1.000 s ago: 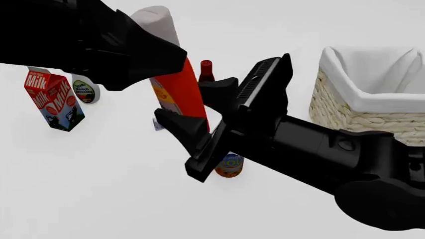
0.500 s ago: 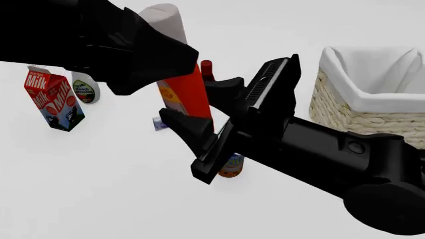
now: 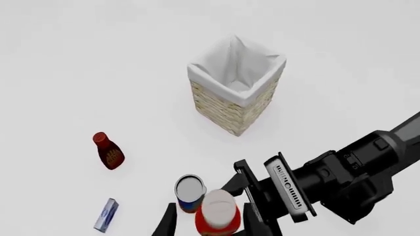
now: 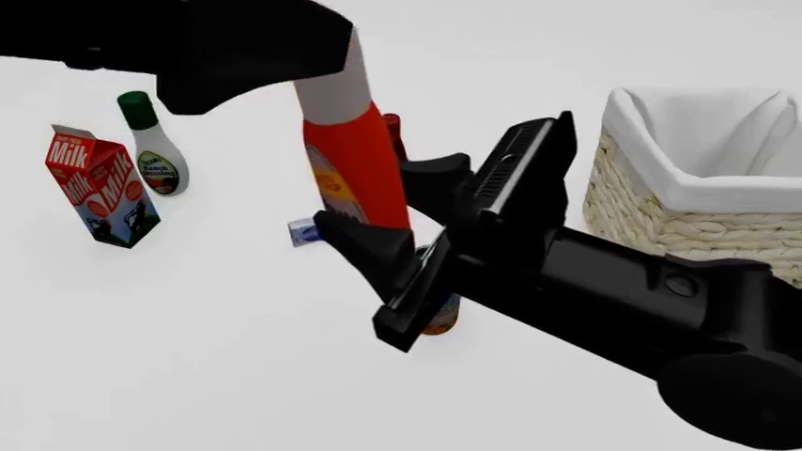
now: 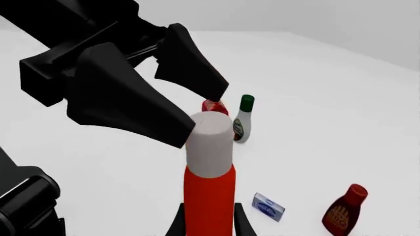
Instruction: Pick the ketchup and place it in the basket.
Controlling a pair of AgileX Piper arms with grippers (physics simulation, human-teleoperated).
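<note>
Black wedge fingers (image 4: 376,246) around glossy ketchup (image 4: 357,160).

Basket (image 3: 236,91): woven, white-lined, upright on the worktop (image 3: 78,59), well apart from the bottles.
Ketchup (image 3: 219,214): grey-white cap seen from above, between the right gripper's (image 3: 208,223) jaws.
Can (image 3: 190,191): just beside the ketchup, at its 10 o'clock.
Dark red bottle (image 3: 109,152): at 10 o'clock from the can.
Small blue box (image 3: 106,215): lying flat, near the dark red bottle.

White table (image 4: 188,357); milk carton (image 4: 101,188), green-capped white bottle (image 4: 156,146), wicker basket (image 4: 701,188), small blue box (image 4: 300,232), perhaps a can (image 3: 190,192)
</note>
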